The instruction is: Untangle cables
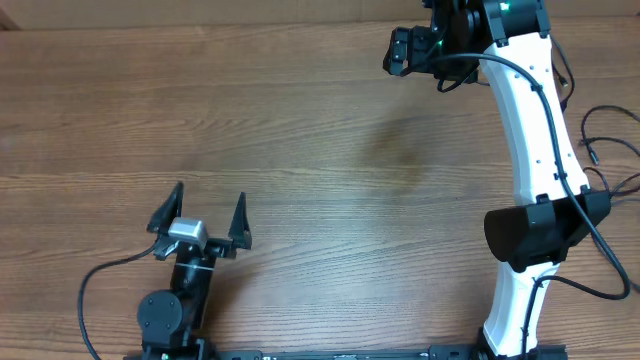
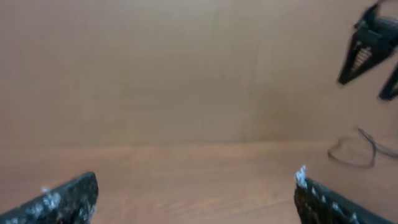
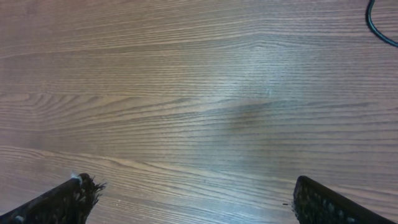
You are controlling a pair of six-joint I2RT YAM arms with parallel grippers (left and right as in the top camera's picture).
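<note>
Currently, the left gripper (image 1: 203,222) sits near the front-left edge of the table (image 1: 300,150), with its jaws spread wide and nothing between them. The left wrist view confirms this: both fingertips (image 2: 65,198) stand far apart at the bottom corners of the frame, with only bare wood between them. The right gripper (image 1: 398,52) is extended to the far side of the table, right of centre, on the end of the white arm (image 1: 530,130). In the right wrist view its fingers (image 3: 59,202) are likewise fully parted and hold nothing. The cables (image 1: 590,148) lie on the table at the right edge, beyond the white arm and well apart from both grippers. In the overhead view they show as thin black loops with one short plug end. In the left wrist view a blurred loop of them (image 2: 371,144) lies on the wood at far right, below the right gripper (image 2: 367,50). A dark cord (image 3: 376,22) crosses the upper right corner of the right wrist view. Whether it is one of the cables cannot be told.
</note>
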